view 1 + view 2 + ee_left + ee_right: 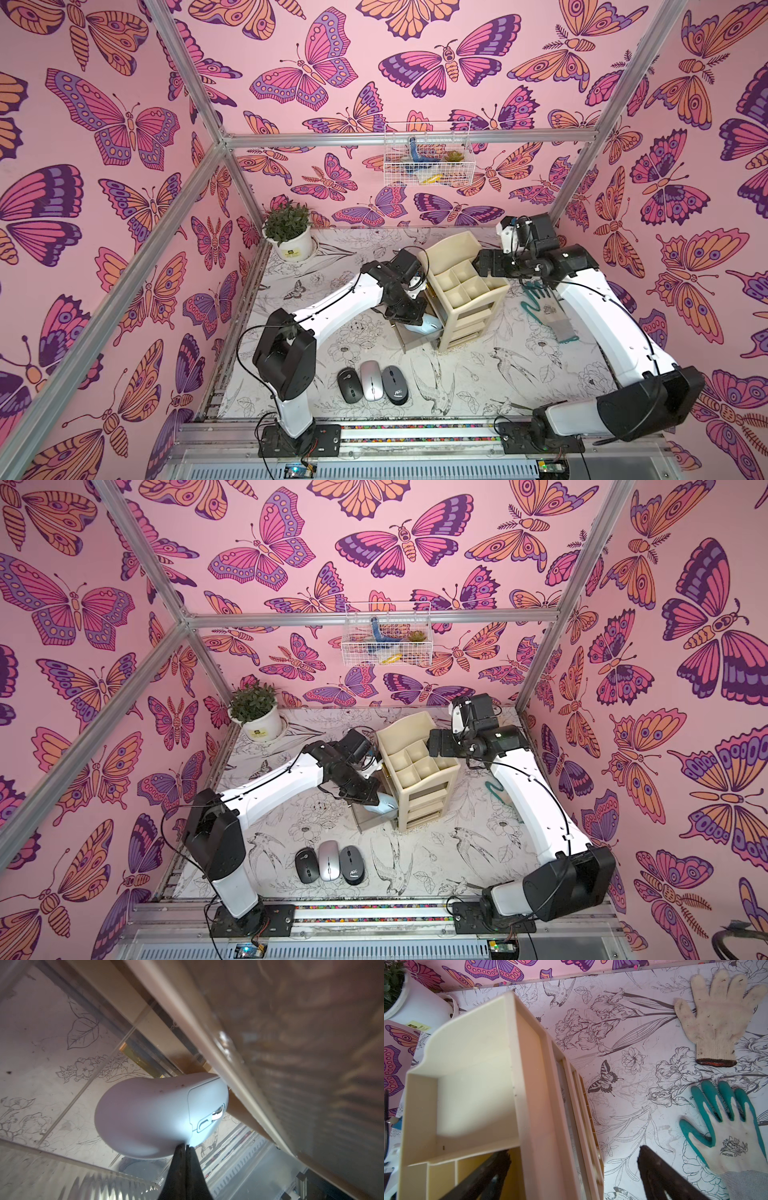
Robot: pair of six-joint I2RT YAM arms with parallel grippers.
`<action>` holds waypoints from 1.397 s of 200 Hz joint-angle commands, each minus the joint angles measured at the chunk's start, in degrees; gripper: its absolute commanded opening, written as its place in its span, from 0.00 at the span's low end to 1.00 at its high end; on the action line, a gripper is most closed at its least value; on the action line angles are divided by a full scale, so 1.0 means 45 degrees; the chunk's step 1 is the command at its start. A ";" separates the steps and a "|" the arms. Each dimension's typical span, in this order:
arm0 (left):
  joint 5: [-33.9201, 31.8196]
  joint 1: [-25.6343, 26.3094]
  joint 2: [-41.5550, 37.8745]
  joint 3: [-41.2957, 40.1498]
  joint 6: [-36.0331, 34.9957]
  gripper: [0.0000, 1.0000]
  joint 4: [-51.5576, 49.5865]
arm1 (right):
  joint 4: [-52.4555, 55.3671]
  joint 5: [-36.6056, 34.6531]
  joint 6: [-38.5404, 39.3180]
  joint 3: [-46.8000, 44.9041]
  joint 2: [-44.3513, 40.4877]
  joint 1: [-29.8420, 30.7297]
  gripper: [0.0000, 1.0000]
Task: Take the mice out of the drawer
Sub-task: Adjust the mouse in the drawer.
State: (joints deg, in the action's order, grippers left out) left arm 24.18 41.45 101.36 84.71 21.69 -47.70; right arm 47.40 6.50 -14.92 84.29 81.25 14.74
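Note:
A pale blue mouse (155, 1115) (424, 326) (383, 808) lies in the clear drawer (409, 340) pulled out at the foot of the cream organizer (465, 291). My left gripper (186, 1145) (419, 319) is shut, its fingertips pressed together against the mouse's edge with nothing between them. Three more mice lie side by side near the table's front: black (350, 385), silver (371, 380) and dark grey (394, 384). My right gripper (574, 1155) (480, 264) stands open astride the organizer's top side wall, one finger inside a compartment and one outside.
A potted plant (291, 237) stands in the back left corner. A wire basket (428, 153) hangs on the back wall. A white knit glove (716, 1016) and a teal-coated glove (733, 1136) lie flat on the table to the organizer's right.

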 commanded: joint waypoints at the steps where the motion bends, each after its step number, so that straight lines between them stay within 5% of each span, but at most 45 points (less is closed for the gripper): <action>1: 0.0676 0.0695 -0.0996 -0.1072 0.0393 0.00 0.3367 | 0.0512 -0.0024 0.0381 -0.0428 0.0774 0.0161 0.99; 30: -0.0945 0.0691 -0.2835 -0.2872 0.2305 0.00 0.5596 | 0.0449 -0.0059 0.0339 -0.0643 0.0743 0.0160 0.99; 72: -0.1088 0.0691 -0.4138 -0.4614 0.4413 0.00 0.8000 | 0.0262 0.0056 0.0231 -0.0901 0.0723 0.0161 0.99; 158: -0.0477 0.0692 -0.3931 -0.6245 0.6547 0.00 1.0082 | 0.0341 0.0196 0.0284 -0.0842 0.0696 0.0161 0.99; 279: -0.0451 0.0652 -0.2733 -0.6725 0.7959 0.00 0.9956 | 0.0373 0.0410 0.0361 -0.0849 0.0776 0.0161 0.99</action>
State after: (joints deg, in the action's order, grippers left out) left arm 22.31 44.64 88.25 55.44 56.55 -2.90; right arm 44.80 8.88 -14.98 83.35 81.52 14.72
